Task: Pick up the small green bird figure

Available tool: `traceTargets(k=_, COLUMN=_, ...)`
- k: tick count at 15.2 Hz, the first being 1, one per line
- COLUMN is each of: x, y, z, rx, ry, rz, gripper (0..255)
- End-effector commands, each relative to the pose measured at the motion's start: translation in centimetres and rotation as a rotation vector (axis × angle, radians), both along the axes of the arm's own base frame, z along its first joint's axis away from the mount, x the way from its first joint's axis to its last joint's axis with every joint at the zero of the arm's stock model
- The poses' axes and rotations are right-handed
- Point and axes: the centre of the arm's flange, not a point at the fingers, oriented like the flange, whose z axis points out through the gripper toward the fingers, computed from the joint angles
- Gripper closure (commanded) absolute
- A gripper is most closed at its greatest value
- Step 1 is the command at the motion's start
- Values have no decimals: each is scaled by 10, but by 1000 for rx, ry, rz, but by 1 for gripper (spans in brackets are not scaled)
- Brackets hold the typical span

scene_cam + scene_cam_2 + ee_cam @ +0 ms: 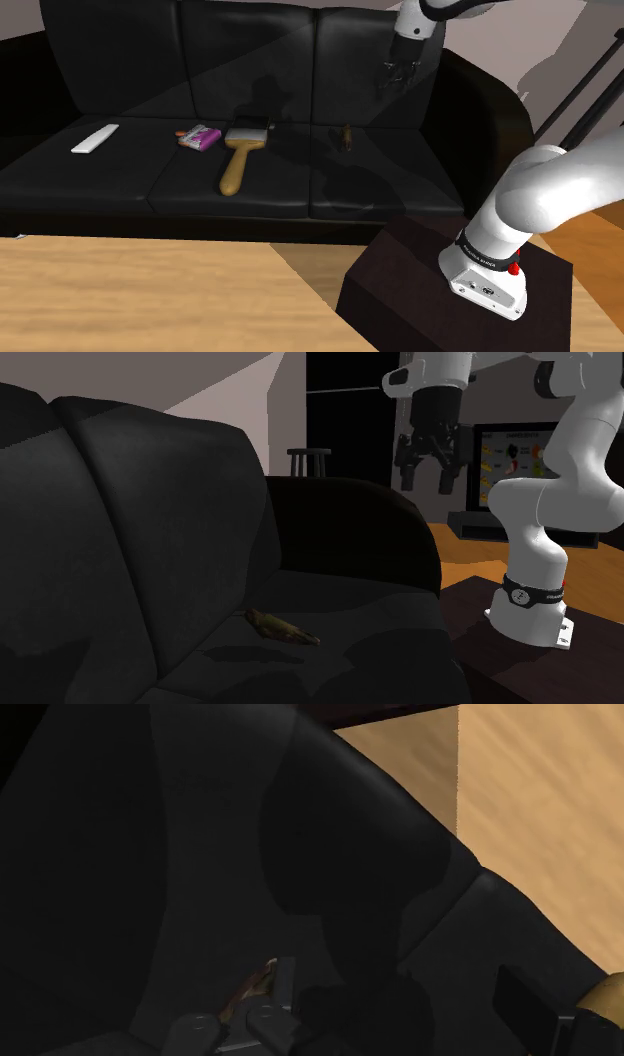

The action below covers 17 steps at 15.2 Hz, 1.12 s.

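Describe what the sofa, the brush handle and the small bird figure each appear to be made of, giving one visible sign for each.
The sofa is black, probably leather or an imitation: smooth cushions with a soft sheen. The brush handle is tan and looks like wood, though no grain shows clearly. The small bird figure is olive-brown and matt; its material cannot be told.

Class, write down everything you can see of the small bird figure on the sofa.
The bird figure is small and looks dull olive-brown; its material cannot be told. In the second exterior view it is slim and elongated, lying low, one end tapering toward that view's right. It rests on a seat cushion of the black sofa, touching only the cushion. The open gripper hangs high above it.
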Motion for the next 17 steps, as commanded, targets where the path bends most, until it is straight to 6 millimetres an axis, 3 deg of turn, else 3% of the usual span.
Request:
traceTargets(k=1, x=12, y=-6, z=-21, rx=-1, ry=-17, rz=-31, gripper=0)
traceTargets(k=17, x=125, y=-90, z=-165, rx=-5, ry=-121, rz=-277, gripper=0)
